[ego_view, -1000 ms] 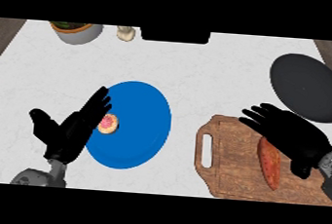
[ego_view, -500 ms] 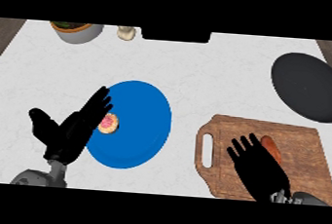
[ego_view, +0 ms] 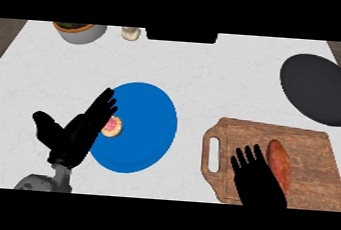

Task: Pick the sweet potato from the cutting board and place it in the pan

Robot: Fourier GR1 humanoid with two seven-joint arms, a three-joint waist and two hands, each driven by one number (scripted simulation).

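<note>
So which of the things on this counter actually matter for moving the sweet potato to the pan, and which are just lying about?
Part of the job:
- sweet potato
- cutting board
- pan
- right hand, open over the board beside the potato

Just lying about:
- blue plate with a small donut
- grey plant pot
- small pale jar
- left hand, resting open

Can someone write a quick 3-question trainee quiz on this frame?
1. True or false: the sweet potato lies in the pan.
2. What sits on the blue plate? A) a small donut B) a spoon C) a cup
3. Which hand lies over the cutting board?

Key: 1. False, it lies on the board. 2. A, the donut. 3. The right hand; the left hand rests open by the plate.
</note>
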